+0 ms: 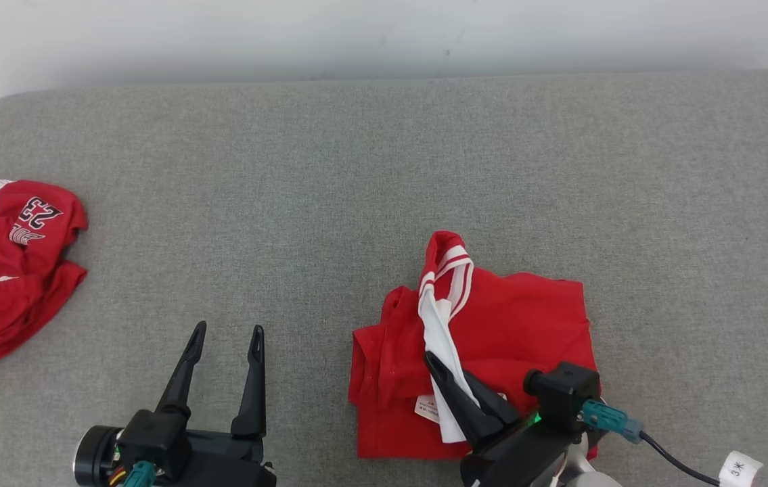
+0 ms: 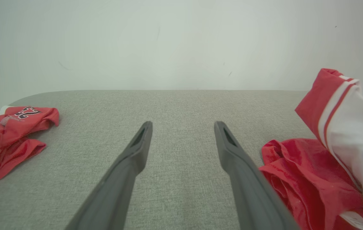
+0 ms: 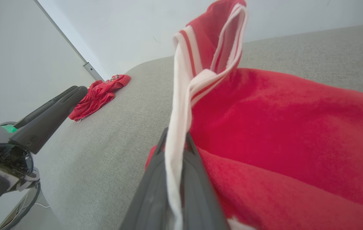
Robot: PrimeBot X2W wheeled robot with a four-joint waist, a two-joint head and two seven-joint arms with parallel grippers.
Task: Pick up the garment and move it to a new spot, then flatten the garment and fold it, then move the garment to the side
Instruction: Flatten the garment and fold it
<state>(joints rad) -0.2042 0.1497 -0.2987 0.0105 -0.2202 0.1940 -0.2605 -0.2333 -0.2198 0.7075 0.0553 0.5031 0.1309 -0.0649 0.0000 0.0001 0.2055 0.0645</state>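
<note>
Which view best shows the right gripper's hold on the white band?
Right wrist view: the white band sits pinched between the right gripper's fingers. Head view shows it from above; left wrist view, its raised striped end.

Holds left gripper (image 1: 229, 328) spread wide at lower left, fingers pointing up; clamps right gripper (image 1: 432, 358) on garment (image 1: 526, 318), lower centre-right.

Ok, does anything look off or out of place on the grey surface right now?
Yes. On the folded red garment, a white striped edge sticks up, pinched in the shut right gripper, so the fold isn't tidy. A second red garment lies crumpled at the left edge of the grey surface.
</note>
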